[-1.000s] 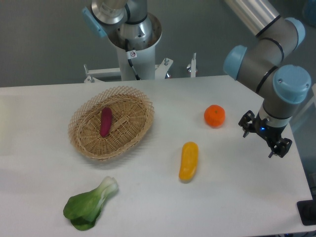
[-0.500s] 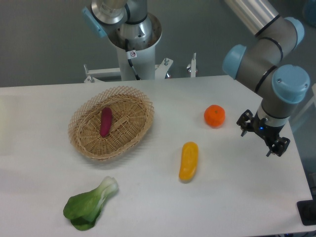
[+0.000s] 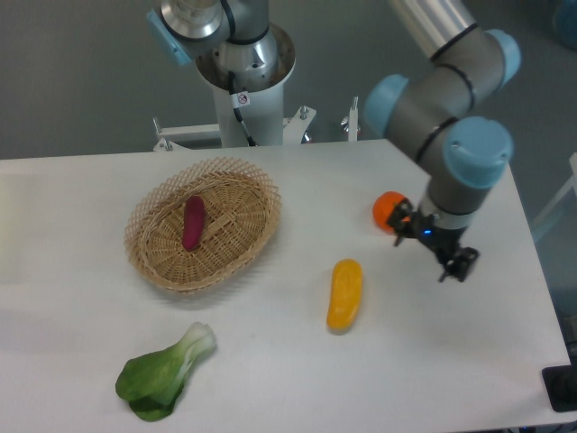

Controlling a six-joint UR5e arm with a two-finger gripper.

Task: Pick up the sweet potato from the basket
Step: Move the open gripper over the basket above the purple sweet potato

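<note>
The magenta-purple sweet potato [image 3: 193,222] lies lengthwise inside the tan wicker basket [image 3: 236,255] on the left half of the white table. My gripper [image 3: 431,247] hangs far to the right of the basket, just right of the round orange fruit [image 3: 387,209] and partly covering it. Its dark fingers are spread apart with nothing between them. The gripper is well away from the sweet potato.
A yellow-orange oblong vegetable [image 3: 344,292] lies between the basket and the gripper. A green bok choy [image 3: 163,374] lies near the table's front left. The arm's base column [image 3: 243,81] stands behind the basket. The table's right edge is close to the gripper.
The arm has swung left: the gripper moved from near the table's right edge toward the orange fruit, now overlapping its right side. The objects have not moved.
</note>
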